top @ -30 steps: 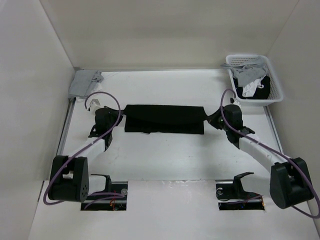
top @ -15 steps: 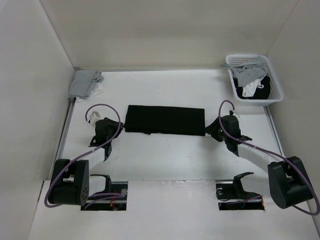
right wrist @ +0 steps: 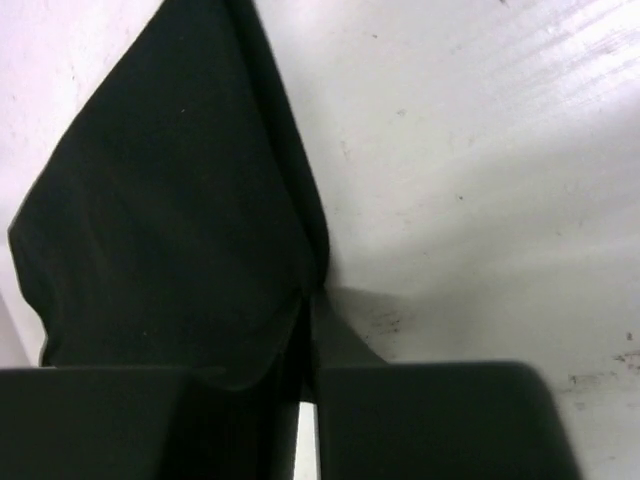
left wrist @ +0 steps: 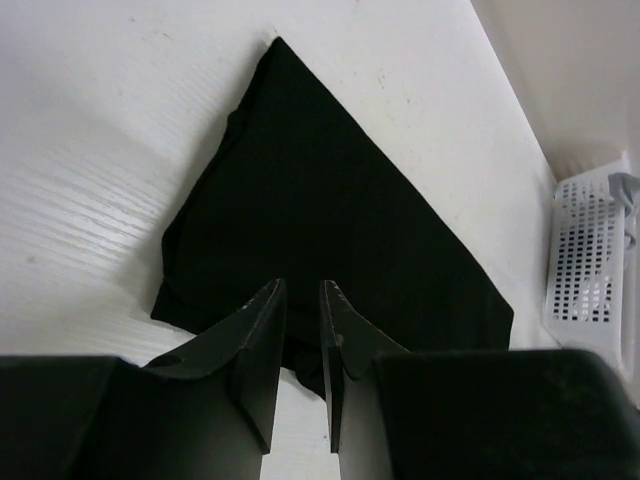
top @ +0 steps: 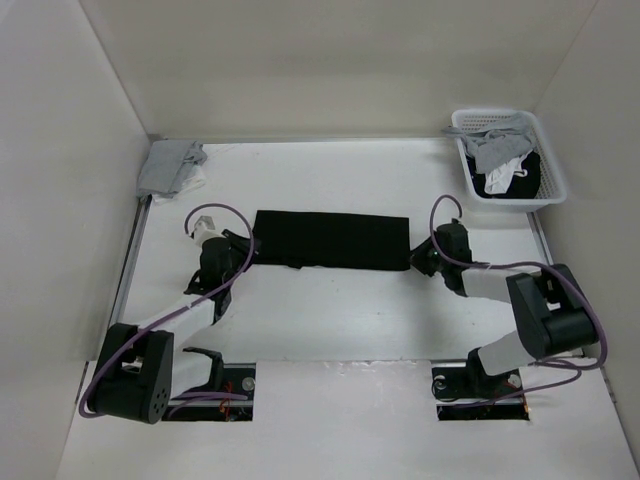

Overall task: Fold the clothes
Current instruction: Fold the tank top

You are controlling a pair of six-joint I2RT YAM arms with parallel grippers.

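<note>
The black shirt (top: 330, 240) lay flat in the middle of the white table (top: 330, 320). It was folded into one long strip that ran from side to side.

My left gripper (top: 243, 247) was low, right at the left end of the shirt. In my left wrist view the two fingers (left wrist: 262, 320) were a little apart, with a thin gap between them. The tips pointed at the near corner of the shirt. I saw black cloth through the top of the gap and white table lower down. Nothing was pinched there.

My right gripper (top: 418, 258) was low at the right end of the shirt. In my right wrist view the fingers (right wrist: 335, 345) were very close together, with only a thin white line between them low down. The tips met the edge of the shirt where it lay on the table. The fingers and the cloth were both dark, so I could not tell if they had hold of the shirt or not.

A white basket (top: 555, 180) with grey, white and black clothes in it sat in the far right corner. A grey cloth (top: 170, 165) lay in the far left corner. Both were well apart from the shirt.
</note>
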